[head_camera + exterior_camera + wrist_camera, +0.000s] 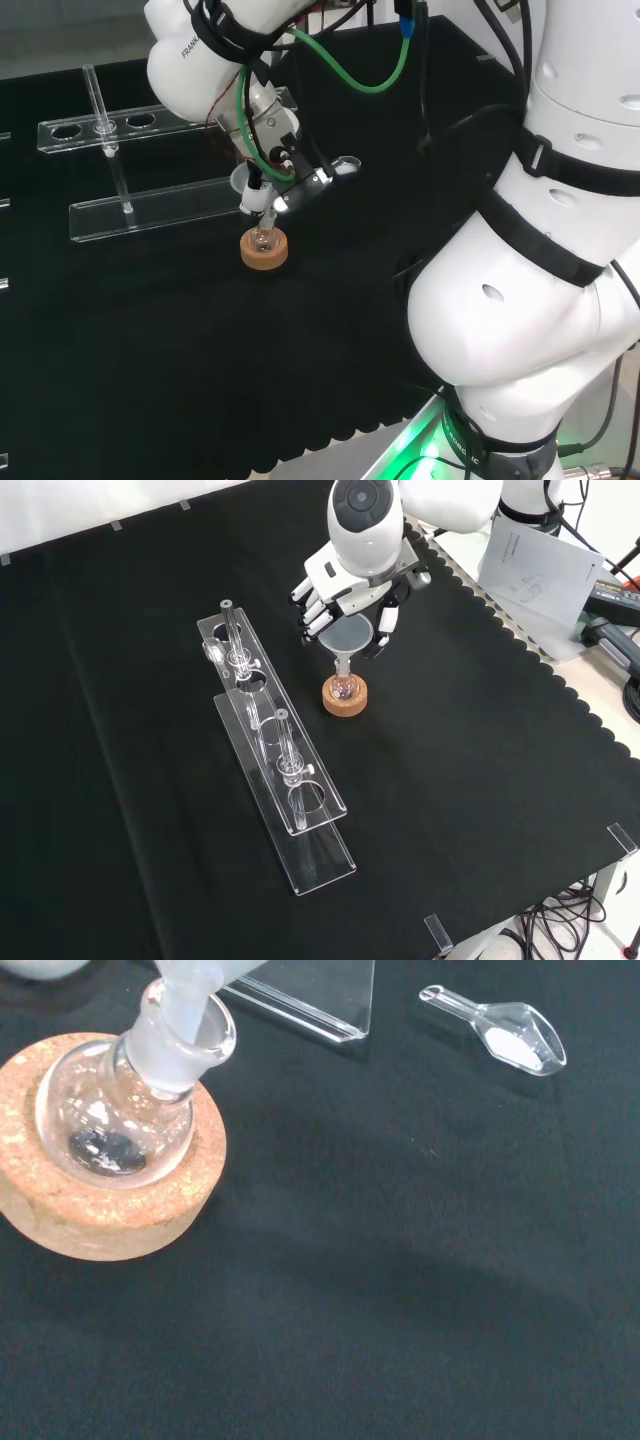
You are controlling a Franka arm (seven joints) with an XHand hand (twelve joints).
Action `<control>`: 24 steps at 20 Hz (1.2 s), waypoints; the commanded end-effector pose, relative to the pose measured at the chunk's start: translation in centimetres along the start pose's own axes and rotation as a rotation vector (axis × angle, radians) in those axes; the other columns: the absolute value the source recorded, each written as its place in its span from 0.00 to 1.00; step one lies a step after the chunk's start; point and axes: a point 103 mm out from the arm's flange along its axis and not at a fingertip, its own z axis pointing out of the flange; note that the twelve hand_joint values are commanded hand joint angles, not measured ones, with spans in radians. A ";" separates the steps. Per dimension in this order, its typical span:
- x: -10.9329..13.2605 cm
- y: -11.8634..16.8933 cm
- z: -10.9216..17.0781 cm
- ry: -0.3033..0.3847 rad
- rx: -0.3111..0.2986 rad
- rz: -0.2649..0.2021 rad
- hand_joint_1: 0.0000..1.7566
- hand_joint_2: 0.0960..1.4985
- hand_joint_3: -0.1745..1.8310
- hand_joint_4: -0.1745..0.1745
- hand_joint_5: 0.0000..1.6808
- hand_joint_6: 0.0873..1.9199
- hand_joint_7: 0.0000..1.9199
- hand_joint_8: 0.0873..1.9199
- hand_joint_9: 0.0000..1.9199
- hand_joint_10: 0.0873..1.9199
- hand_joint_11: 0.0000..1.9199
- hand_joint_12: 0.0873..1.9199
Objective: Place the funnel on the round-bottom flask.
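Currently, operator, your stock on the desk point(480, 780) reads as follows. Item one: round-bottom flask point(115, 1125), clear glass, seated upright in a cork ring stand point(110, 1210), toward the middle of the desk and nearer its far edge in the front view; the dark cloth shows through its bottom. Item two: funnel point(348, 640), frosted, held above the flask with its stem already entered into the flask's neck, as the wrist view shows. Item three: the hand point(335, 590), fingers and thumb curled round the funnel's bowl, grasping it. Item four: a clear rack point(280, 770) of two long plates with upright posts, lying toward the left edge of the desk in the front view, apart from the flask. Item five: a small clear scoop point(505, 1035) holding some white powder, lying on the cloth near the flask. Step in hand, as you may judge it: seating the funnel, the task close to done. Your next move calls for a short straight descent until the funnel rests in the neck, then a relaxing of the fingers and a straight lift clear, so that neither flask nor funnel tips off the cork ring.
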 end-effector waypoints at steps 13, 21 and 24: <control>0.1 0.0 0.1 -0.001 0.001 -0.002 0.40 0.46 0.34 0.38 0.31 0.31 0.27 0.40 0.41 0.33 0.24 0.66; 1.1 -0.1 0.1 -0.008 0.005 -0.014 0.40 0.46 0.34 0.38 0.30 0.30 0.27 0.40 0.41 0.33 0.24 0.66; 1.1 -0.1 0.2 -0.014 0.002 -0.015 0.40 0.46 0.34 0.38 0.30 0.30 0.27 0.40 0.41 0.33 0.24 0.66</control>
